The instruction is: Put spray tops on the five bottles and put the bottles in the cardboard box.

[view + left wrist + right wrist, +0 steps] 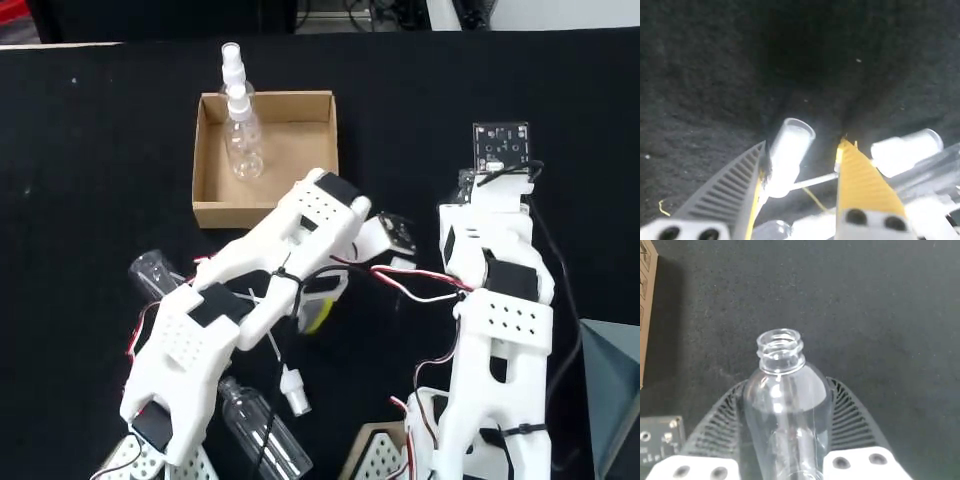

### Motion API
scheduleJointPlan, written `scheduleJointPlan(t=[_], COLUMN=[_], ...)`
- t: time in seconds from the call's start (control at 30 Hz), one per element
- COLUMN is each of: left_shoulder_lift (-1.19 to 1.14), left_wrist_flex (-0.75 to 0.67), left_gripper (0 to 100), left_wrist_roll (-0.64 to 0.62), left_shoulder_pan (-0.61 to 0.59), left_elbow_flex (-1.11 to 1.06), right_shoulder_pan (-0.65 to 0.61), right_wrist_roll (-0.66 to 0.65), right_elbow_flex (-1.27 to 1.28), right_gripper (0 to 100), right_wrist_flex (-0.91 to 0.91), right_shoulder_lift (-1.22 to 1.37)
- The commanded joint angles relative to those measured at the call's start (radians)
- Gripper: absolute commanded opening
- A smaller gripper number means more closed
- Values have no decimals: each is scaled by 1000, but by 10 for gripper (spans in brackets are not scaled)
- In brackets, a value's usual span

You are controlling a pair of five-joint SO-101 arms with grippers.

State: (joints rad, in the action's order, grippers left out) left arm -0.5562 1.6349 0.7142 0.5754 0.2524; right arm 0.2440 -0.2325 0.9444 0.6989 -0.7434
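The cardboard box point(265, 205) stands at the back of the black table, with two clear bottles point(243, 140) wearing white spray tops at its far left side. My left gripper point(320, 300) hangs low over the table in front of the box. Its jaws are open around a loose white spray top point(787, 155), which touches the grey finger point(735, 187). A second spray top point(905, 147) lies beside the yellow finger point(862, 185). My right gripper point(790, 385) is shut on a clear uncapped bottle point(782, 390), neck pointing away from the wrist.
An open bottle point(155, 272) lies left of the left arm. Another bottle point(262, 425) and a spray top with its tube point(293, 385) lie near the front. A grey object point(610, 385) stands at the right edge. The box's side point(647, 305) lies left of the held bottle.
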Motion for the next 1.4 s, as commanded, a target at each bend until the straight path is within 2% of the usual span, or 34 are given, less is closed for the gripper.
scheduleJointPlan(t=[0.0, 0.13, 0.33, 0.7, 0.97, 1.23, 1.37], left_shoulder_lift=[15, 15, 14, 28, 28, 28, 28], left_wrist_flex=[-81, -115, -126, -123, 11, 80, 80], left_gripper=[208, 200, 45, 31, 29, 29, 29], left_wrist_roll=[14, 8, 6, 2, -183, -226, -324], left_shoulder_pan=[-41, -61, -50, -35, -47, -61, -65], left_elbow_flex=[-15, -19, -28, -39, 176, 265, 309], right_shoulder_pan=[21, 21, 21, 21, 21, 21, 21], right_wrist_roll=[2, 0, 0, 0, 0, 0, 0], right_elbow_flex=[-24, -24, -24, -24, -24, -24, -24], right_gripper=[38, 38, 38, 38, 38, 38, 38], right_wrist_flex=[-31, -31, -31, -31, -31, -32, -32], right_shoulder_lift=[-36, -36, -36, -36, -36, -36, -36])
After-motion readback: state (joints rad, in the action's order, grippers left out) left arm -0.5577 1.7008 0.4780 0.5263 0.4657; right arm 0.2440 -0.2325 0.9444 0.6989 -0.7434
